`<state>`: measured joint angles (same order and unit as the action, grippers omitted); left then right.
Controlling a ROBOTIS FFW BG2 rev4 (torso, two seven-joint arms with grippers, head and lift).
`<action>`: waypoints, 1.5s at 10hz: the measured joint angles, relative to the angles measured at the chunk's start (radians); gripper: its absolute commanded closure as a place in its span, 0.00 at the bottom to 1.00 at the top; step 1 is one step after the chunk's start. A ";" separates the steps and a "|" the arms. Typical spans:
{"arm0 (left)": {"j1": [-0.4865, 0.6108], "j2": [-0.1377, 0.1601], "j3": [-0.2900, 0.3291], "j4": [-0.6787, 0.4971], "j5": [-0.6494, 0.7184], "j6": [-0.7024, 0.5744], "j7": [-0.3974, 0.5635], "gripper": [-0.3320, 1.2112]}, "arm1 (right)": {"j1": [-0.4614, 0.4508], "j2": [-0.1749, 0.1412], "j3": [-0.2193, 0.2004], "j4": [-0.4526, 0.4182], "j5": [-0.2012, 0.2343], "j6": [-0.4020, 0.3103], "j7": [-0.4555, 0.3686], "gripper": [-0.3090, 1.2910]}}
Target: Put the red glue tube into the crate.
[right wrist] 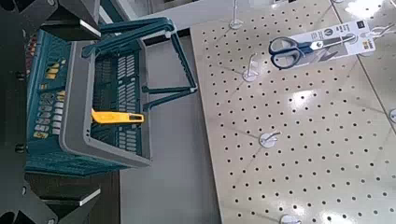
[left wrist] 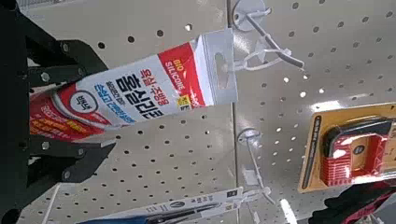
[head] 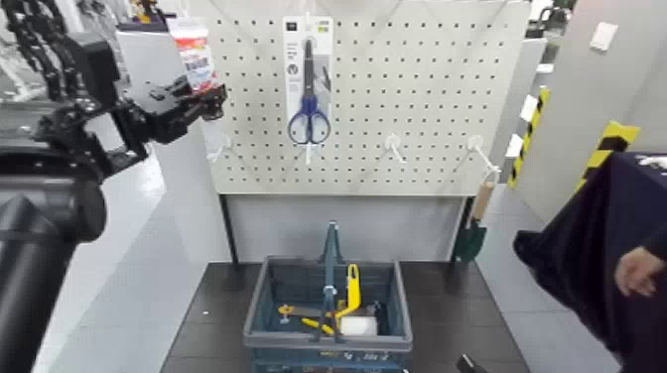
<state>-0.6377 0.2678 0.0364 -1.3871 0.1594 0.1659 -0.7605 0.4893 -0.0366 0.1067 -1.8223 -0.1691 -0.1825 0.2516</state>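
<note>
the red-and-white silicone tube (left wrist: 154, 89) is at the upper left of the head view, its tab on a pegboard hook (left wrist: 271, 49), with the left gripper (left wrist: 108, 110) drawn in on both sides of its lower end, gripping it. right of it on the pegboard (head: 417, 89) hang blue-handled scissors (head: 309, 121) and a green trowel (head: 470, 241); the slotted basket (head: 328, 342) sits at bottom centre, holding a yellow-handled tool (head: 352, 288), while the right gripper (right wrist: 93, 112), spread wide and empty, waits beside it at the lower edge.

Pale perforated pegboard (head: 437, 89), dark floor mat (head: 203, 317)
</note>
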 measured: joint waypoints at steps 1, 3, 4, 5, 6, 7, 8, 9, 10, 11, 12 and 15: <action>0.000 -0.001 -0.002 -0.003 -0.001 0.002 0.012 0.98 | 0.000 0.000 -0.002 0.000 -0.002 0.000 0.000 0.28; -0.001 0.000 -0.004 -0.007 -0.003 0.004 0.019 0.98 | 0.000 0.001 -0.004 0.000 -0.003 -0.001 0.000 0.28; -0.003 0.001 -0.004 -0.007 -0.003 0.002 0.019 0.98 | 0.000 0.001 -0.004 0.000 -0.003 -0.001 0.000 0.28; -0.004 0.002 -0.003 -0.007 -0.003 0.000 0.019 0.98 | 0.000 0.001 -0.004 0.000 -0.003 0.000 0.000 0.28; -0.006 0.002 -0.002 -0.007 -0.003 -0.002 0.020 0.98 | 0.000 0.002 -0.004 0.000 -0.003 0.000 0.000 0.28; -0.006 0.002 0.000 -0.011 -0.001 -0.006 0.020 0.98 | 0.000 0.002 -0.004 0.001 -0.003 0.000 0.000 0.28; -0.006 0.002 0.001 -0.035 0.003 -0.005 0.020 0.98 | 0.001 0.003 -0.004 0.001 -0.003 0.000 0.001 0.28; 0.000 0.002 -0.001 -0.085 0.010 0.005 0.019 0.98 | 0.001 0.003 -0.005 0.001 -0.003 0.000 0.002 0.28; 0.014 0.000 -0.004 -0.152 0.019 0.021 0.018 0.98 | 0.001 0.003 -0.005 0.000 -0.003 0.000 0.002 0.28; 0.027 -0.004 -0.006 -0.214 0.030 0.036 0.018 0.98 | 0.002 0.004 -0.005 0.000 -0.002 0.000 0.002 0.28; 0.036 -0.007 -0.009 -0.256 0.036 0.045 0.017 0.98 | 0.002 0.004 -0.006 0.000 0.000 0.000 0.002 0.28; 0.060 -0.018 -0.017 -0.324 0.050 0.064 0.018 0.98 | 0.003 0.001 -0.003 -0.002 0.000 0.000 0.000 0.28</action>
<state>-0.5779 0.2495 0.0194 -1.7113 0.2098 0.2301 -0.7427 0.4920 -0.0359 0.1037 -1.8247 -0.1687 -0.1825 0.2515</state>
